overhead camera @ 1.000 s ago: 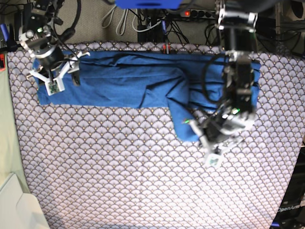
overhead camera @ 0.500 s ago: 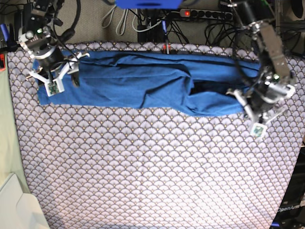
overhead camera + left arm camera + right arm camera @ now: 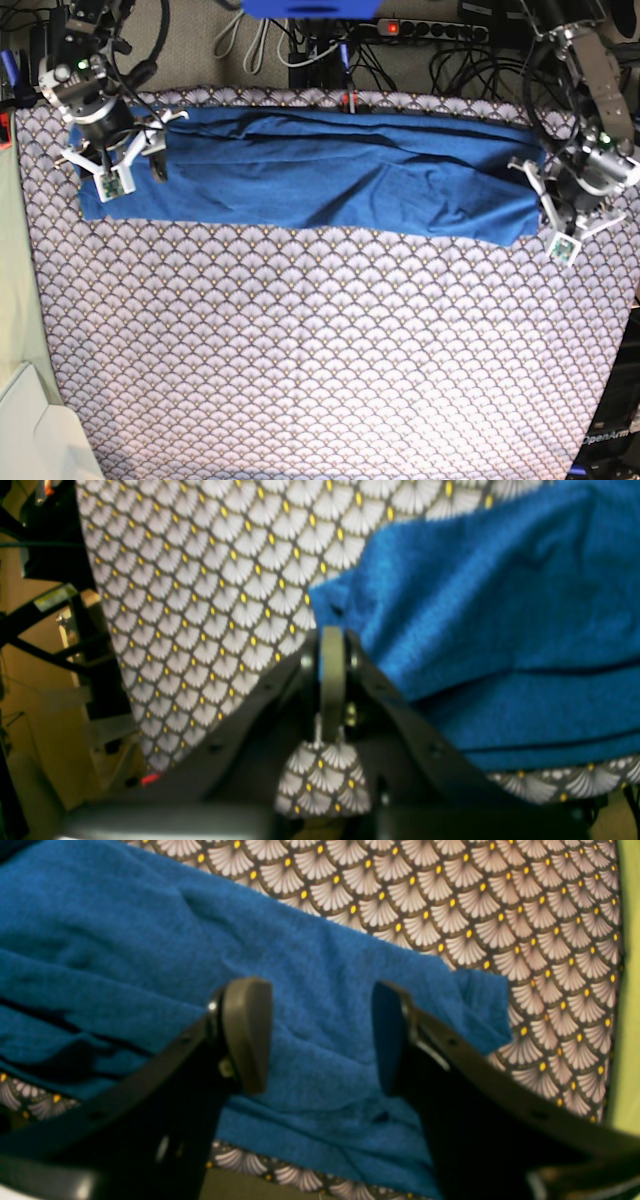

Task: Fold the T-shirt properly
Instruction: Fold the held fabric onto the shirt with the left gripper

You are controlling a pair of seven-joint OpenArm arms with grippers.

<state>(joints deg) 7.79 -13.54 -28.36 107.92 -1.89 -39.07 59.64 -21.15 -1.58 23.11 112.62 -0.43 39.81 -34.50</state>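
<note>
We see the T-shirt point(image 3: 300, 175) lying as a long blue band across the far part of the tablecloth point(image 3: 320, 360), stretched from one side of it almost to the other. The knit looks soft and light; we judge it will sag and wrinkle when lifted, so it is better to take it at a corner or at an edge, through all its layers, not in the middle.

The left gripper point(image 3: 332, 640) has its jaws pressed together just at the corner of the shirt — whether a bit of cloth is caught between them, we cannot tell. Its arm reaches in from the far side of the tablecloth, at the shirt's end.

The right gripper point(image 3: 320, 1035) hangs over the other end of the shirt, jaws spread wide, holding nothing — its fingers point(image 3: 247, 1032) point down at the cloth.
</note>
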